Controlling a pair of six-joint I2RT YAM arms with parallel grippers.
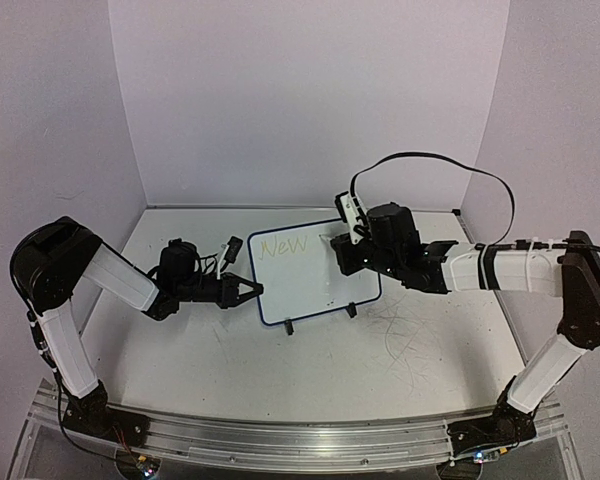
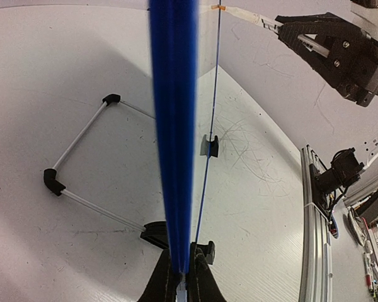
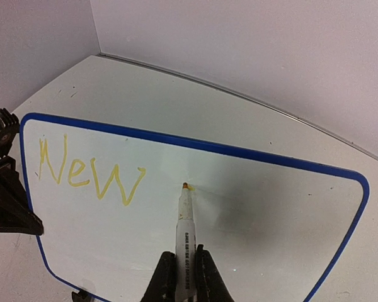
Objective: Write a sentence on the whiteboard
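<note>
The whiteboard (image 1: 320, 285), white with a thin blue frame and black feet, stands tilted mid-table. The sentence (image 1: 285, 246) reads "New" in pale yellow at its top left; it also shows in the right wrist view (image 3: 91, 171). My left gripper (image 1: 255, 291) is shut on the whiteboard's left edge, seen as a blue band (image 2: 173, 126) between its fingers. My right gripper (image 1: 342, 243) is shut on a white marker (image 3: 184, 236). The marker's orange tip (image 3: 185, 186) touches the whiteboard (image 3: 258, 220) just right of the "W", beside a short yellow mark.
Thin grey scribble scratches (image 1: 410, 350) mark the tabletop to the right of the board. The board's wire stand (image 2: 82, 163) with black corner pieces rests behind it. Pale walls close in the back and both sides. A metal rail (image 1: 300, 440) runs along the near edge.
</note>
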